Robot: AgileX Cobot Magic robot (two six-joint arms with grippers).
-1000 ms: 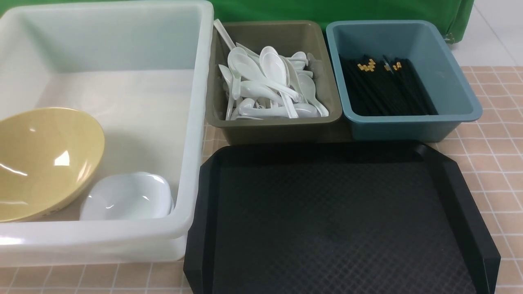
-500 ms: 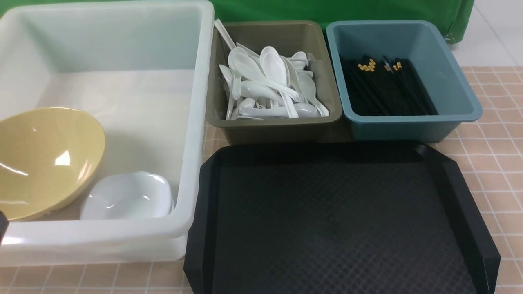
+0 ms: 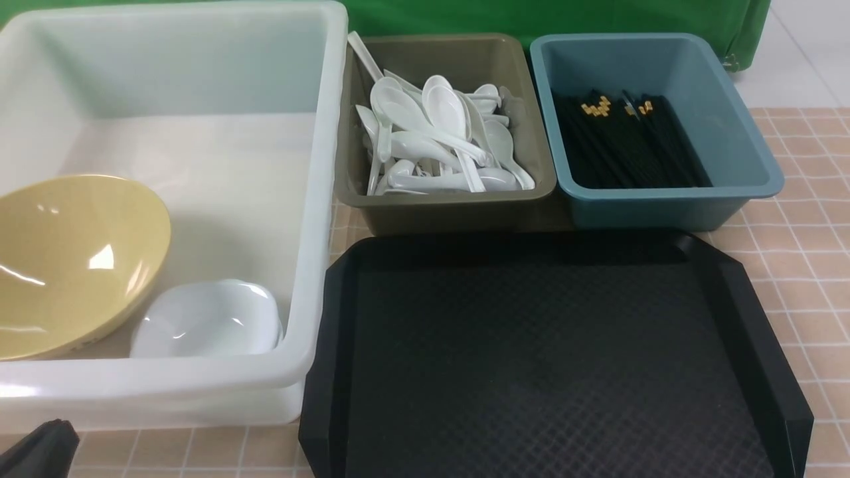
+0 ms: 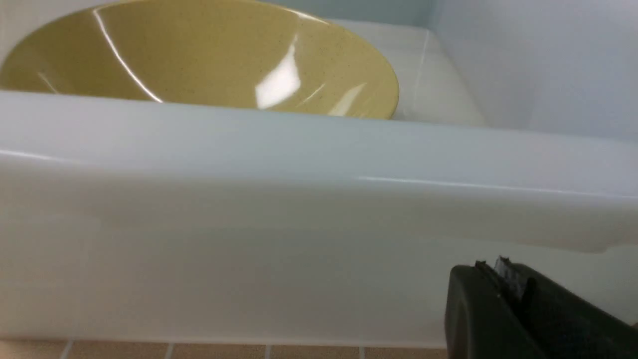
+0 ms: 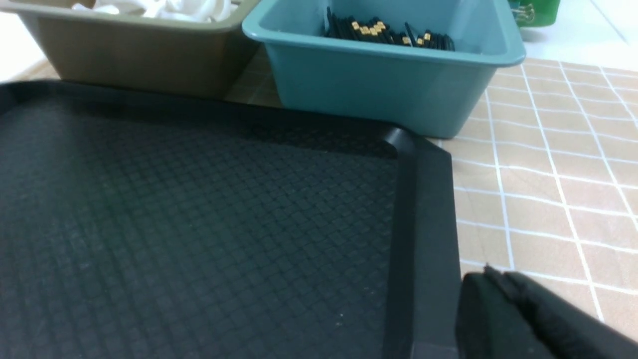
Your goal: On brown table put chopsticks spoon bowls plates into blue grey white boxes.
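Note:
The yellow bowl leans inside the white tub, with a small white bowl beside it. The yellow bowl also shows in the left wrist view behind the tub's near wall. White spoons fill the olive grey bin. Black chopsticks lie in the teal blue bin. My left gripper is shut and empty, low in front of the tub; it also shows in its wrist view. My right gripper is shut and empty beside the tray's right edge.
A black textured tray lies in front of the two small bins. The tiled brown table shows to the right of it and along the front. A green cloth hangs behind the bins.
My left gripper has come down outside the tub's near wall and now shows at the bottom left corner of the front view. Nothing else has moved.

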